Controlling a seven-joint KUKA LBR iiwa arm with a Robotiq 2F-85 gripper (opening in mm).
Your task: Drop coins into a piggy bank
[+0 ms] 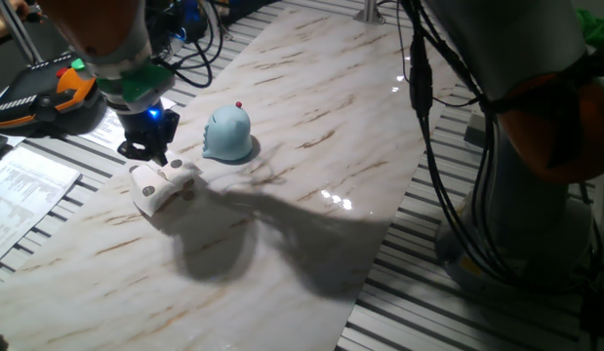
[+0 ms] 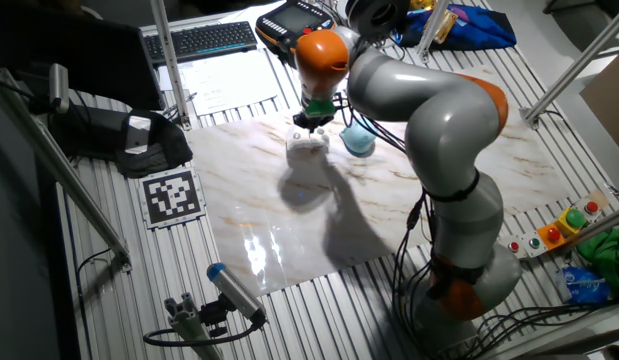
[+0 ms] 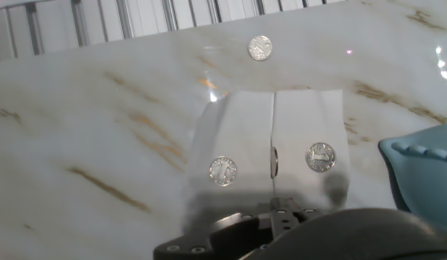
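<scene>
The light blue piggy bank [image 1: 226, 135] with a red knob stands on the marble table [image 1: 311, 205], and its edge shows at the right of the hand view [image 3: 425, 177]. Just left of it lies an off-white block [image 1: 163, 185]. In the hand view two coins [image 3: 223, 170] [image 3: 320, 157] lie flat on the block [image 3: 245, 123]. A third coin [image 3: 274, 160] stands edge-on in its middle seam, and another coin [image 3: 260, 48] lies on the table beyond. My gripper [image 1: 148, 154] hangs right over the block's far end. Its fingertips are too dark and small to tell apart.
A teach pendant [image 1: 48, 93] and papers [image 1: 19, 190] lie off the table's left edge. Cables hang at the right beside the arm's base [image 1: 516, 195]. A keyboard [image 2: 204, 40] sits beyond the marble slab and a marker tag [image 2: 172, 195] off its left side in the other fixed view.
</scene>
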